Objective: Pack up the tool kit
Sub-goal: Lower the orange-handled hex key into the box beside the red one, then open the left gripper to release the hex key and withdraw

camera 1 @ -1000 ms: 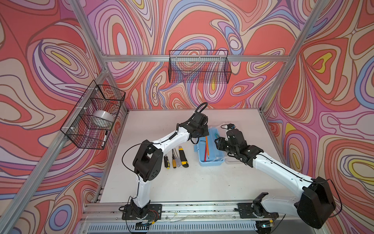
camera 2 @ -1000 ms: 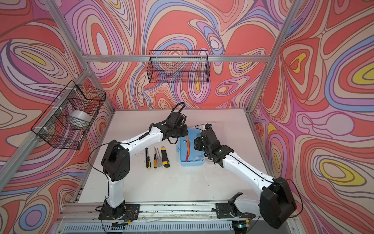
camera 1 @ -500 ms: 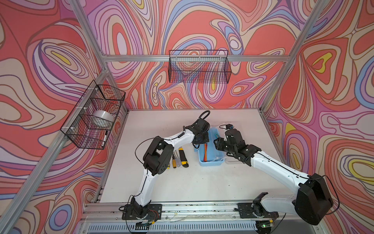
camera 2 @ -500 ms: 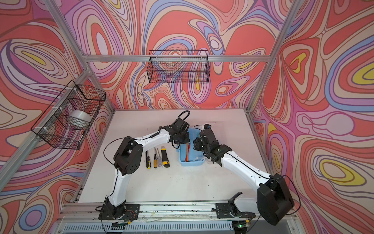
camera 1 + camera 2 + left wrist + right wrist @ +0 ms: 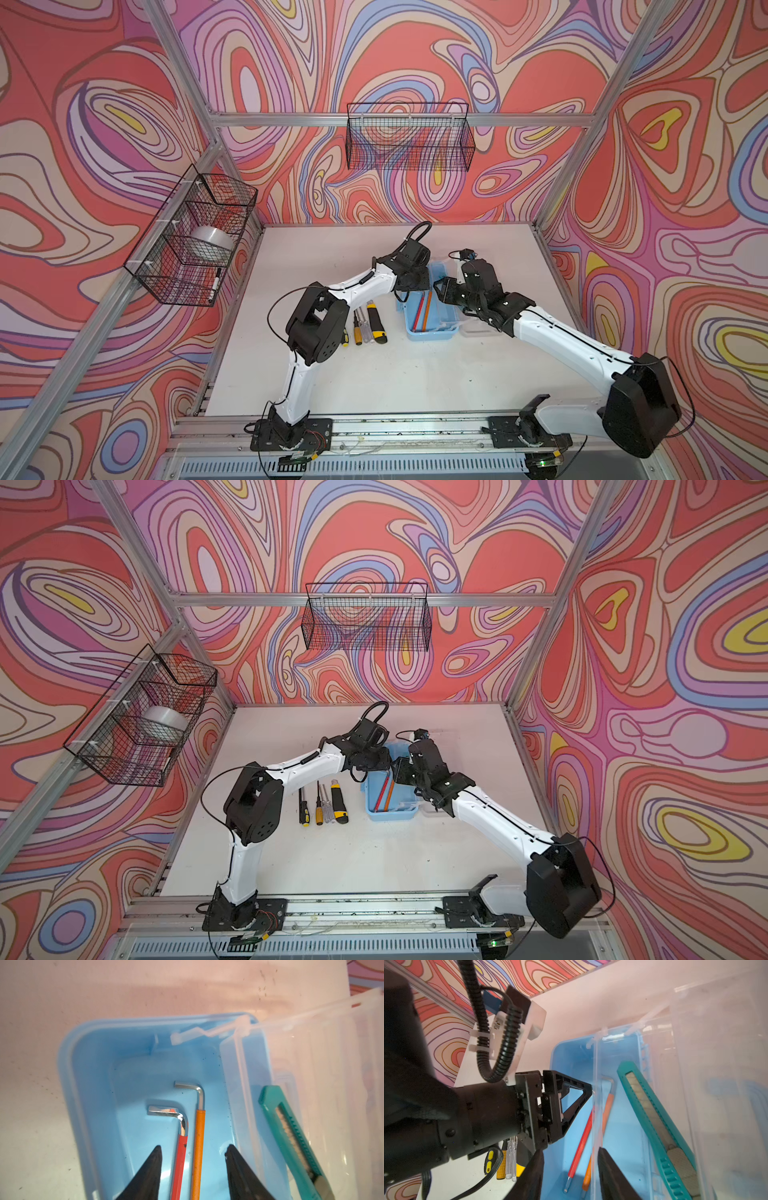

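The tool kit's light-blue box (image 5: 430,334) (image 5: 390,814) stands open at mid-table, its clear lid (image 5: 716,1064) (image 5: 332,1043) swung to the right. A red hex key (image 5: 181,1157) and an orange hex key (image 5: 199,1136) lie side by side on its floor. A teal utility knife (image 5: 291,1130) (image 5: 654,1109) shows through the clear plastic. My left gripper (image 5: 193,1147) (image 5: 411,282) hangs open over the box, one finger on each side of both keys, holding nothing. My right gripper (image 5: 570,1150) (image 5: 442,289) is open at the box's right side, the lid's clear edge beside one finger.
Left of the box lie a yellow-and-black utility knife (image 5: 376,322) and some screwdrivers (image 5: 319,808) in a row. A black wire basket (image 5: 409,137) hangs on the back wall. Another basket (image 5: 191,237) on the left wall holds a tape roll (image 5: 210,243).
My left gripper has gone from shut to open over the box, and the hex keys lie free beneath it. The right gripper's jaws have widened a little.
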